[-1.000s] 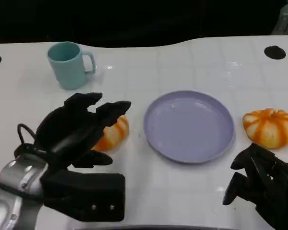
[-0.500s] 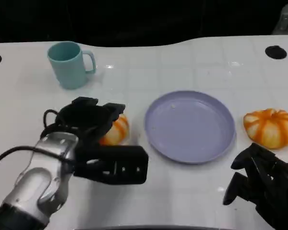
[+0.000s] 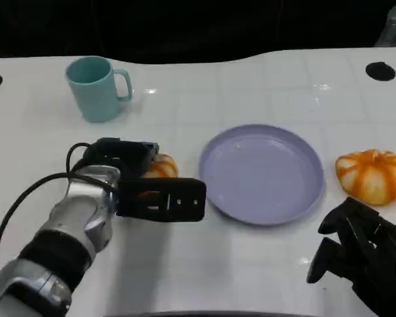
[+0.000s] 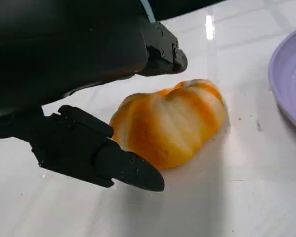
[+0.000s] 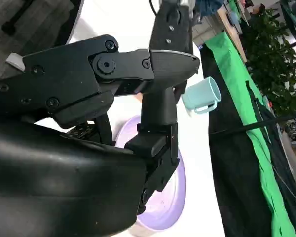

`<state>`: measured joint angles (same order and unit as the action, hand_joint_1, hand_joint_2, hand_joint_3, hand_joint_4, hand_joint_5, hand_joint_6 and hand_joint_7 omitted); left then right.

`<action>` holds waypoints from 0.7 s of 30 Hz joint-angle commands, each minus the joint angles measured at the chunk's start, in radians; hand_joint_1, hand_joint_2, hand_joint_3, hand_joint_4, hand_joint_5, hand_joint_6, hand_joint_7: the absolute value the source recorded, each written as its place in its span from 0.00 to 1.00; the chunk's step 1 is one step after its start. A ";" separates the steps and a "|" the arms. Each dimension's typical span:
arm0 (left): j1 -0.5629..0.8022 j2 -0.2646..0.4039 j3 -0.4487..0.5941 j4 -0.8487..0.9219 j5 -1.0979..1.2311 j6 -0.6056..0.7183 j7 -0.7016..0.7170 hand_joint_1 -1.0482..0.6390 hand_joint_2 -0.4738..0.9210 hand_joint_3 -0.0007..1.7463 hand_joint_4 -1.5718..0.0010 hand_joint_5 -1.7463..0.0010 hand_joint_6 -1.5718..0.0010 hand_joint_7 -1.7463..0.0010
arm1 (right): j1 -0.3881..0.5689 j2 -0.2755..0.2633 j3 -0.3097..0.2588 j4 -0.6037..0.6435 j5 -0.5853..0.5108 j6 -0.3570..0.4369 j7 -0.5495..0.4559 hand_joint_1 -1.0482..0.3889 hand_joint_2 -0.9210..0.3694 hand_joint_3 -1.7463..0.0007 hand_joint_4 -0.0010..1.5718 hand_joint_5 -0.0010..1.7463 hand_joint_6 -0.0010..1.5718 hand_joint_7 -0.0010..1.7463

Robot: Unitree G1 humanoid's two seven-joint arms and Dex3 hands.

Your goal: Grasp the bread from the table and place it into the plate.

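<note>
An orange-and-white striped bread (image 3: pixel 161 166) lies on the white table just left of the lavender plate (image 3: pixel 261 175). My left hand (image 3: pixel 122 158) is down over it and hides most of it. In the left wrist view the bread (image 4: pixel 172 121) sits between my left hand's fingers (image 4: pixel 108 160), one on each side, with small gaps showing; it still rests on the table. A second striped bread (image 3: pixel 371 175) lies right of the plate. My right hand (image 3: pixel 356 261) hovers at the near right, fingers loosely bent, holding nothing.
A teal mug (image 3: pixel 96 89) stands at the back left, apart from my left arm. The right wrist view shows the mug (image 5: pixel 201 96) and a slice of the plate (image 5: pixel 163 207) beyond my right hand's fingers. The table's dark far edge runs along the back.
My left hand has turned over and dropped onto the left bread, its fingers now straddling it. The right hand, plate, mug and right bread have not moved.
</note>
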<state>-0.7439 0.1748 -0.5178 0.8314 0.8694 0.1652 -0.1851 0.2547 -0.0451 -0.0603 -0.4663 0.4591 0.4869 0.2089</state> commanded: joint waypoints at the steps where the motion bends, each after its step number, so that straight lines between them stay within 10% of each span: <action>1: -0.067 -0.016 -0.007 0.131 -0.040 -0.036 0.045 0.32 0.93 0.00 0.99 0.89 0.90 1.00 | 0.004 -0.011 -0.007 -0.011 0.013 0.005 -0.001 0.39 0.00 0.81 0.42 1.00 0.32 0.92; 16: -0.112 -0.057 -0.015 0.375 -0.122 -0.196 0.193 0.42 0.95 0.00 0.91 0.90 0.83 0.98 | 0.002 -0.015 -0.005 -0.011 0.016 0.005 0.002 0.39 0.00 0.81 0.41 1.00 0.32 0.91; 21: -0.096 -0.059 -0.004 0.420 -0.148 -0.240 0.297 0.53 1.00 0.01 0.68 0.92 0.67 0.98 | 0.001 -0.011 -0.012 -0.014 0.026 0.017 -0.006 0.39 0.00 0.82 0.41 1.00 0.33 0.91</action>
<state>-0.8513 0.1159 -0.5222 1.2235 0.7329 -0.0515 0.0625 0.2544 -0.0469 -0.0619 -0.4701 0.4693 0.4975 0.2070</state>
